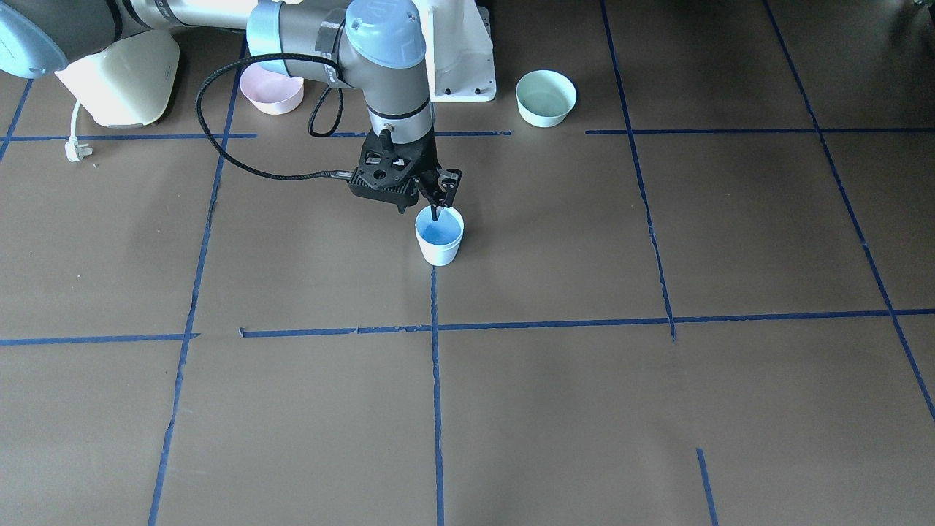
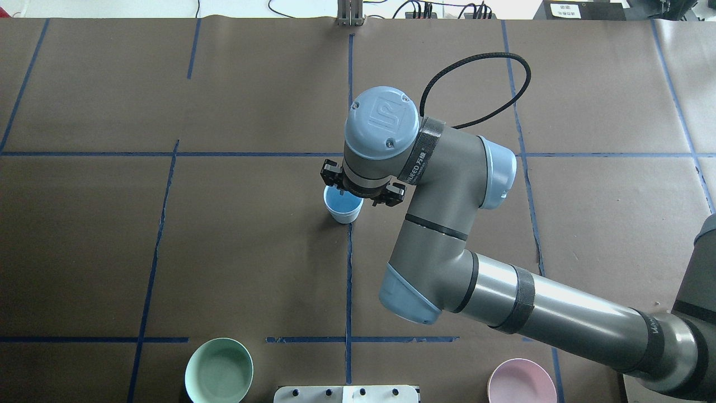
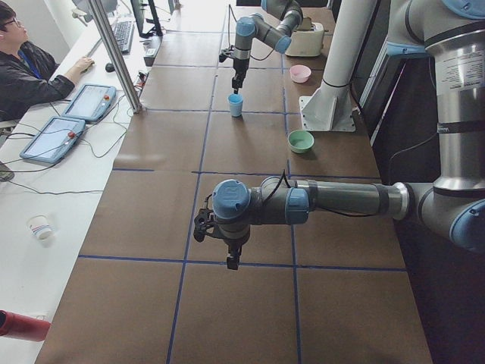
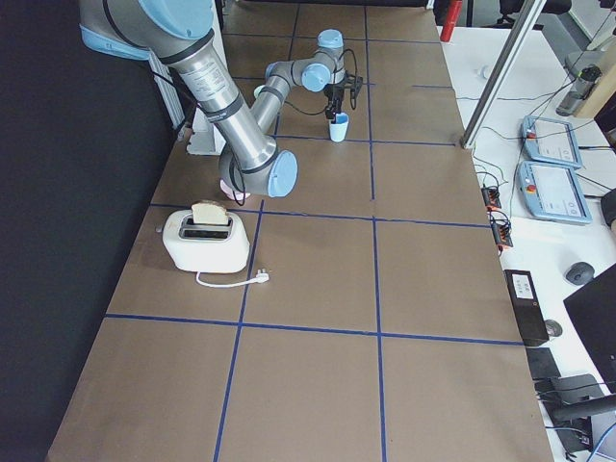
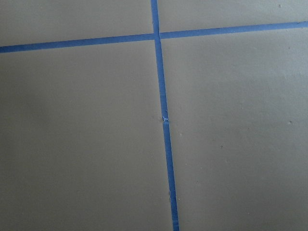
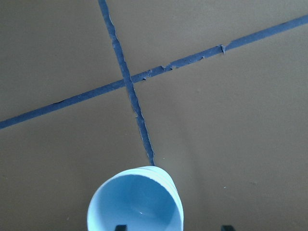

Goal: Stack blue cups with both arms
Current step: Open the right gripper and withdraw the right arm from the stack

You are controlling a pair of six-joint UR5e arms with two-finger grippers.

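Brown paper marked off by blue tape lines (image 1: 435,380) covers the counter (image 1: 657,409). Near its middle, the blue cups (image 1: 439,235) stand upright on one tape line, just short of a tape crossing. From outside they read as a single tumbler. In the right wrist view the rim has a second edge just behind the first, as if one cup sat nested in the other.

The right arm (image 2: 503,302) reaches in from the right of the overhead view and bends down over the cups. Its right end effector (image 6: 173,227) hangs straight above them with its fingers well apart. One tip is over the blue inside and the other is outside the wall, and neither presses on it.

The left arm (image 3: 341,199) shows only in the view from the left end of the counter. There it stretches high over bare paper, well apart from the cups, with the left end effector (image 3: 231,259) pointing down above a tape line. I cannot tell whether its fingers are apart or together.

In the front-facing view, a pink bowl (image 1: 272,91) and a mint-green bowl (image 1: 546,97) sit at the far edge. They stand on either side of the white pedestal (image 1: 460,51). A cream toaster (image 1: 120,77) stands far left, with its plug (image 1: 73,150) lying beside it.
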